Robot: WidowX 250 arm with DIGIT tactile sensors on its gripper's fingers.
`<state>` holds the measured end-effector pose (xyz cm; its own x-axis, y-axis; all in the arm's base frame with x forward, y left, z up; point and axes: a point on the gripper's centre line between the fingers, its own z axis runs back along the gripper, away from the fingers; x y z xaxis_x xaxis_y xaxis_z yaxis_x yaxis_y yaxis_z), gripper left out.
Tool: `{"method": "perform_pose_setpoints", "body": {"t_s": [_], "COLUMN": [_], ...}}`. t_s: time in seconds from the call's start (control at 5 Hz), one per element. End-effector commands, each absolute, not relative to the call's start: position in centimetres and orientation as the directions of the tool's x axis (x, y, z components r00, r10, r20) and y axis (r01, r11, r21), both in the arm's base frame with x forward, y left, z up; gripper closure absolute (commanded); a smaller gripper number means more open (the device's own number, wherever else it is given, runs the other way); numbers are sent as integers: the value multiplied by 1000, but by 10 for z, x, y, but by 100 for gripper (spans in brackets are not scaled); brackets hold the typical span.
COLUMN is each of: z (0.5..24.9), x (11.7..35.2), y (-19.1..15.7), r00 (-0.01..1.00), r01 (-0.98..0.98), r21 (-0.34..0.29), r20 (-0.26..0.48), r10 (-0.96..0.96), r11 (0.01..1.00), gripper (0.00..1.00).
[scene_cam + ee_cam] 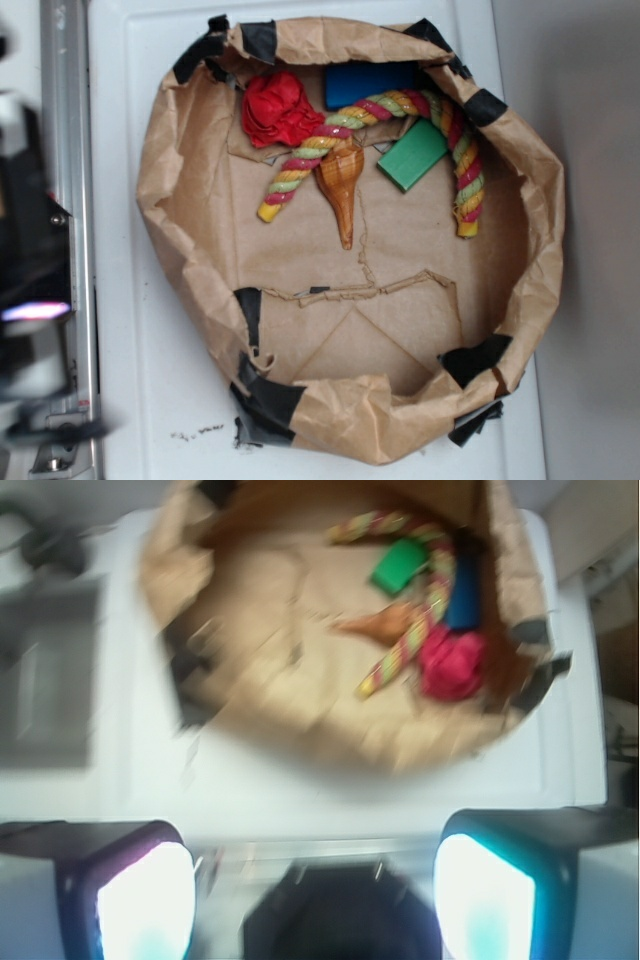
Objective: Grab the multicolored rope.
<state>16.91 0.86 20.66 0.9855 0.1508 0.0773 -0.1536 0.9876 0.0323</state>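
The gripper (310,880) hangs with jaws spread wide and empty at the bottom of the wrist frame, outside the paper-bag nest (180,150). The multicolored rope (400,105) arches across the nest's upper part, beside the red cloth ball (278,108), above the cone shell (342,185). The approach step is in hand; next, it must travel over the rim and descend onto the rope.

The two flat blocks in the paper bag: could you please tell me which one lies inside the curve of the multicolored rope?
The green block; the multicolored rope arches over it, while the blue block sits outside, against the bag wall.
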Motion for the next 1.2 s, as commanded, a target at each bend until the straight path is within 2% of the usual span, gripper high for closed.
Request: {"method": "perform_pose_setpoints", "body": {"t_s": [0.0,0.2,0.4,0.6,0.8,1.0], "z": [159,113,82,70,81,93], "x": [267,283,297,304,293,278], "y": [33,44,68,100,120,120], "r00": [979,988,984,977,981,989], "r01": [-174,-150,-179,-202,-188,-147], "r21": [149,152,174,190,209,219], "r20": [134,66,24,-34,-16,1], "r10": [155,141,177,212,196,150], "r11": [973,977,968,961,960,965], "gripper": [0,0,0,0,0,0]}}
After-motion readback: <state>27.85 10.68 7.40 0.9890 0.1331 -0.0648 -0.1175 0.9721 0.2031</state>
